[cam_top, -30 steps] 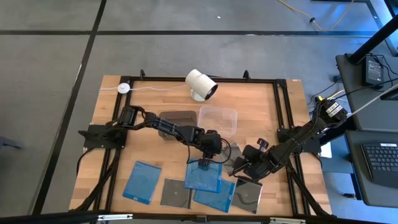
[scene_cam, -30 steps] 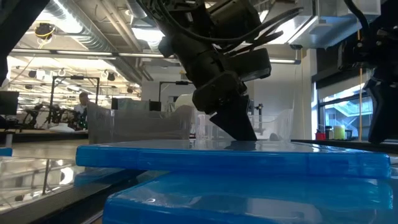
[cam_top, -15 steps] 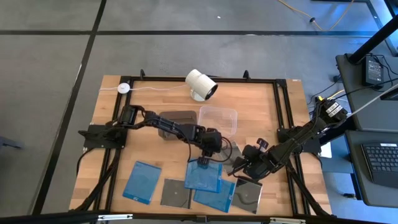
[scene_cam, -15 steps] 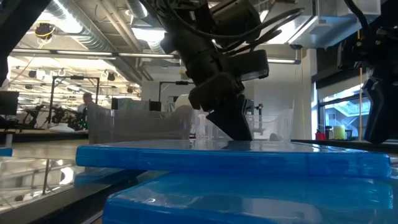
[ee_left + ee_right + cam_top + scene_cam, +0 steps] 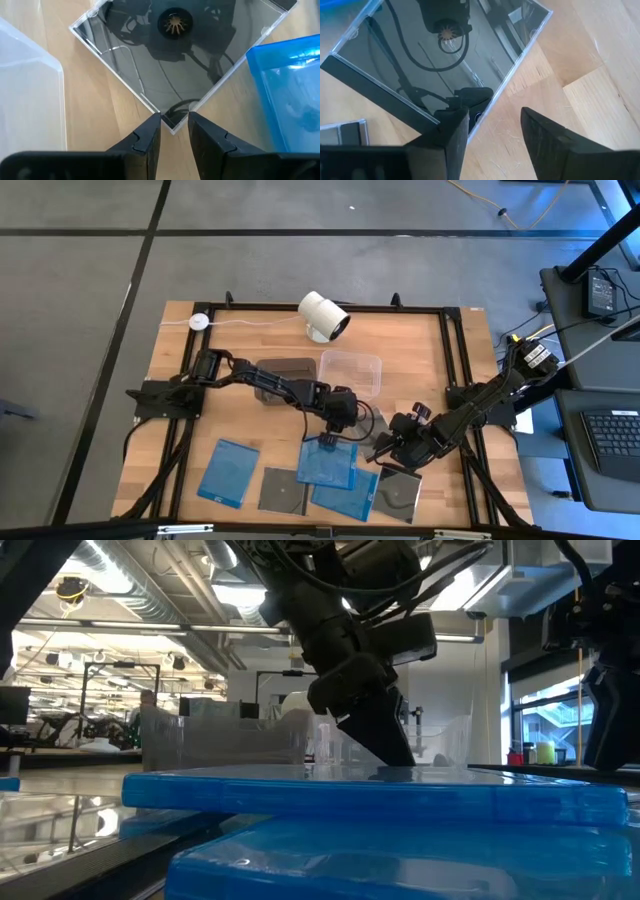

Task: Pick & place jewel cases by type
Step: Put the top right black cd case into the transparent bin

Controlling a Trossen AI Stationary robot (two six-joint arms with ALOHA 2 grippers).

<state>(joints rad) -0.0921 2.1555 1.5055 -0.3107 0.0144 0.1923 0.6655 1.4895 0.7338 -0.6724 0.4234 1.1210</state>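
A dark jewel case (image 5: 374,431) showing its disc hub lies on the wood between my two grippers. My left gripper (image 5: 173,131) is part open around its corner; in the high view this gripper (image 5: 350,424) is mid-table, above a blue jewel case (image 5: 327,463). My right gripper (image 5: 492,125) stands open at the case's opposite side, one finger over the clear edge and the other over bare wood; in the high view it (image 5: 392,445) is right of centre. More blue and dark cases lie flat along the near edge. My left gripper has the dark case's nearest corner (image 5: 173,120) between its two fingertips, which stand at the two edges that meet there. The fingers slant down from the table's left. The rest of the case lies flat on the wood. My right gripper's one finger (image 5: 460,120) overlaps the case's clear edge (image 5: 490,107); whether it touches I cannot tell.
A dark tub (image 5: 285,370) and a clear tub (image 5: 352,370) stand at mid-table behind the arms. A white lamp (image 5: 322,315) sits at the far edge. A blue case (image 5: 228,472), a dark case (image 5: 283,490), two overlapping blue ones (image 5: 345,496) and a dark one (image 5: 400,492) crowd the near edge.
My right gripper has opened without shifting its place; in the low view its finger at the right edge has moved sideways. The dark case has stayed where it was.
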